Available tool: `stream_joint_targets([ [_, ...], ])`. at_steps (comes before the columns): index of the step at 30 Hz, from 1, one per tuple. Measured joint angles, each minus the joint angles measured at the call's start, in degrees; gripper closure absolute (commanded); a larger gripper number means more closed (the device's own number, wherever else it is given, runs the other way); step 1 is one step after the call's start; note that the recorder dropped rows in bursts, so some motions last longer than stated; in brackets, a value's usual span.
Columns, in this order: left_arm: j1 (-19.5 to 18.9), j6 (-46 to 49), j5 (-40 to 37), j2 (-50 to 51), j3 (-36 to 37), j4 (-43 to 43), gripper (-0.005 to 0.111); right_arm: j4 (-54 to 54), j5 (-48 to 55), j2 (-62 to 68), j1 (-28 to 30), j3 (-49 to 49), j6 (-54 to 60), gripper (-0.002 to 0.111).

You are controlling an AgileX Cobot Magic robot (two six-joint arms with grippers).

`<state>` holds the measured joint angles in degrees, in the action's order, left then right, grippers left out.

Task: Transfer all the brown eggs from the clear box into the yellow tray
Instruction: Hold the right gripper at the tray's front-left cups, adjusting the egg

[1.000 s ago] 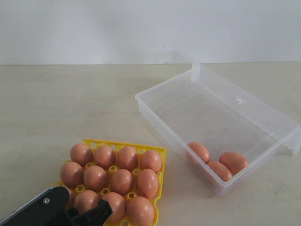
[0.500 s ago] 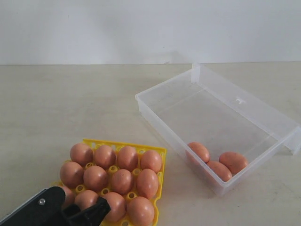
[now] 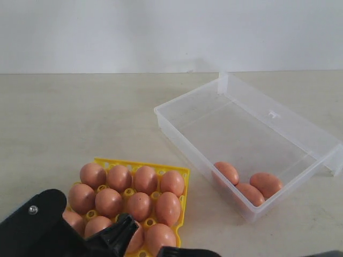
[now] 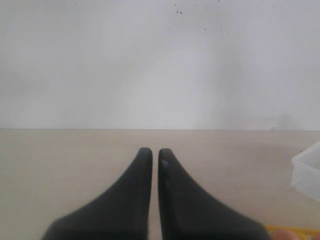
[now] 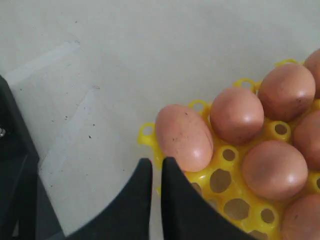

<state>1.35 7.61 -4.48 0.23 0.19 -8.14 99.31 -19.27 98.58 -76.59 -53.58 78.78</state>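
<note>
Exterior: I see the yellow tray [image 3: 185, 179] low on the left of the surface [image 3: 80, 118], packed with brown eggs [image 3: 139, 206]. Three more lie in the near right corner of the clear box [image 3: 177, 120]. The right arm [image 3: 48, 230] covers the tray's near corner.

Left wrist: left claw [image 4: 151, 156] pinched narrow, empty, above bare surface.

Right wrist: right claw [image 5: 154, 167] closed to a slit, empty, tips just beside a corner egg in the tray.

Front brown eggs [image 3: 161, 238], yellow tray [image 3: 185, 184] near corner hidden behind right arm [image 3: 43, 230]; clear box [image 3: 187, 99] lid cropped.
</note>
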Motion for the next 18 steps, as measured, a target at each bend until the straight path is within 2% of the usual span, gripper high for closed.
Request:
stream_joint_targets([
  [7, 0.0, 0.0, 0.0, 0.0, 0.0, 0.0, 0.103, 0.5, -0.4, 7.5, 0.0, 0.0, 0.6, 0.108],
  [12, 0.0, 0.0, 0.0, 0.0, 0.0, 0.0, 0.103, 0.2, -1.2, 8.0, 0.0, 0.0, 0.6, 0.108],
  [18, 0.0, 0.0, 0.0, 0.0, 0.0, 0.0, 0.103, -12.5, -4.8, 8.0, 0.0, 0.0, -8.4, 0.108],
])
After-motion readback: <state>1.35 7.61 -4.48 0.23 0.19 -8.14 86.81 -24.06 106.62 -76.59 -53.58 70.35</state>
